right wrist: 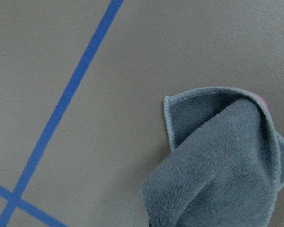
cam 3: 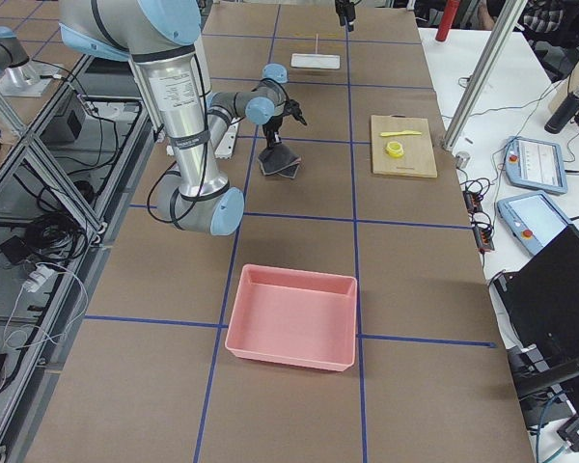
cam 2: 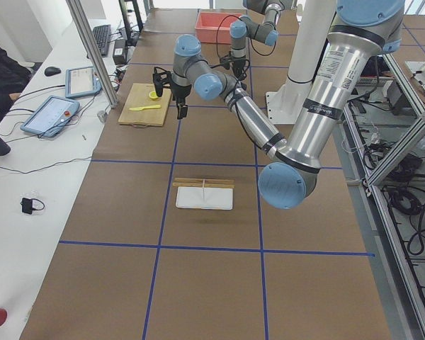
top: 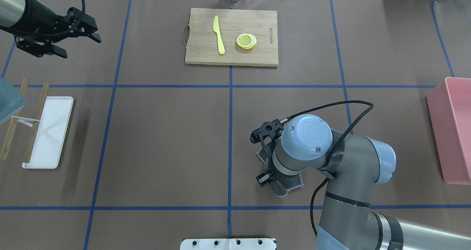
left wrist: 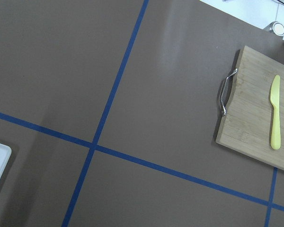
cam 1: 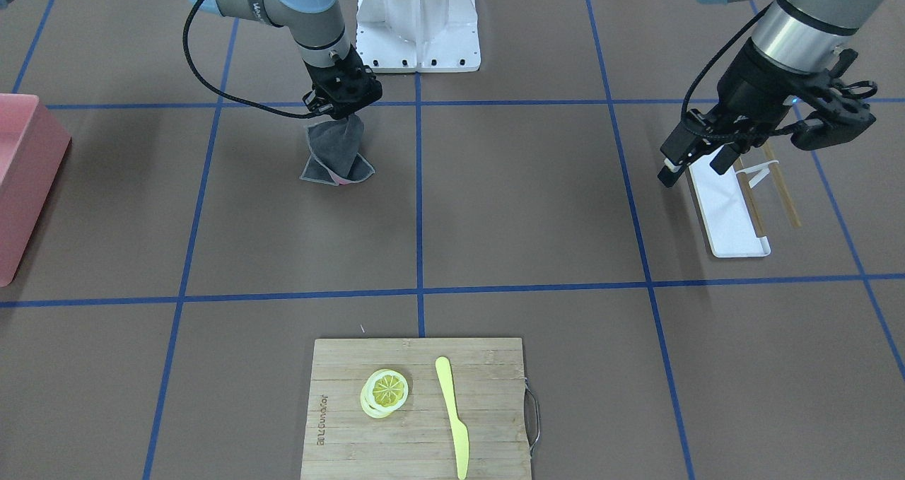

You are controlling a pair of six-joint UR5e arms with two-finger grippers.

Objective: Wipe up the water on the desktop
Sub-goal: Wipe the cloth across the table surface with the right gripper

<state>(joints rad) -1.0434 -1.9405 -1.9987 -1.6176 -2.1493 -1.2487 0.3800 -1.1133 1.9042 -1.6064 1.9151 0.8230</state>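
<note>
Overhead, the brown counter (cam 1: 523, 204), ruled by blue tape, runs under the cutting board (cam 1: 339, 367) and out past it on all sides. Right claw (cam 1: 344, 112) stands on the robot's side of the board, a little toward the robot's right, pinched on the bunched top of a grey cloth (cam 1: 332, 151). The cloth hangs down, its lower folds spread on the counter. Left claw (top: 81, 46) hovers well off the board's handle end, toward the robot's left, fingers spread, nothing between them. On the board: lemon slice (cam 1: 385, 389) and yellow knife (cam 1: 452, 416), apart. White tray (top: 51, 132) beyond the board's handle end, nearer the robot; pink bin (top: 456, 132) far off the opposite end.
</note>
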